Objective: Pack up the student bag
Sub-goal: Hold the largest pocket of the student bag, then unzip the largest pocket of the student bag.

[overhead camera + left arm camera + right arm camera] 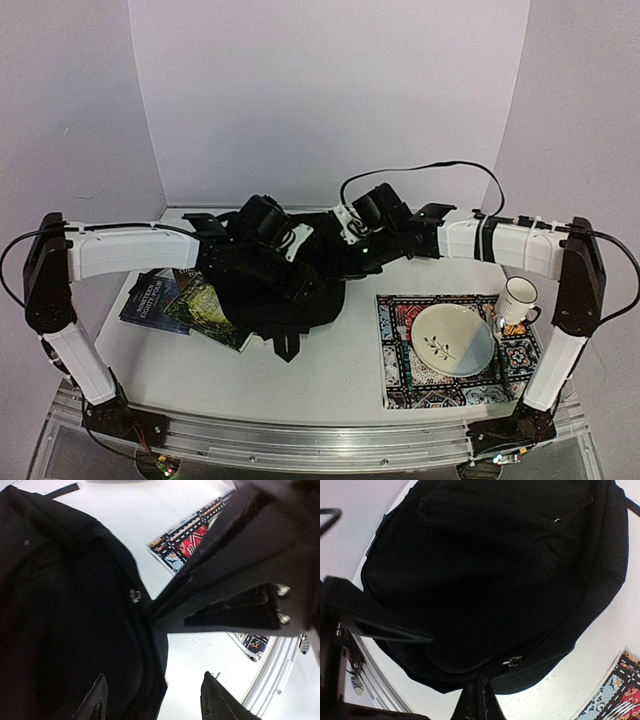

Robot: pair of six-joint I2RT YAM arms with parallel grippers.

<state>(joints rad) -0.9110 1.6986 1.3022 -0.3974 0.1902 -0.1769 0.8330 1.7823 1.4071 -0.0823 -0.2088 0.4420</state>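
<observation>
The right gripper (480,687) is pinched together on the zip edge of the soft black fabric backpack (290,305), beside its metal slider (512,662). The left gripper (155,680) hangs at the rim, jaws apart. Opening it well likely means one gripper pinning fabric while the other draws the slider. The backpack lies slumped and rounded, mid-way along the bench (330,375), toward its far edge.
</observation>
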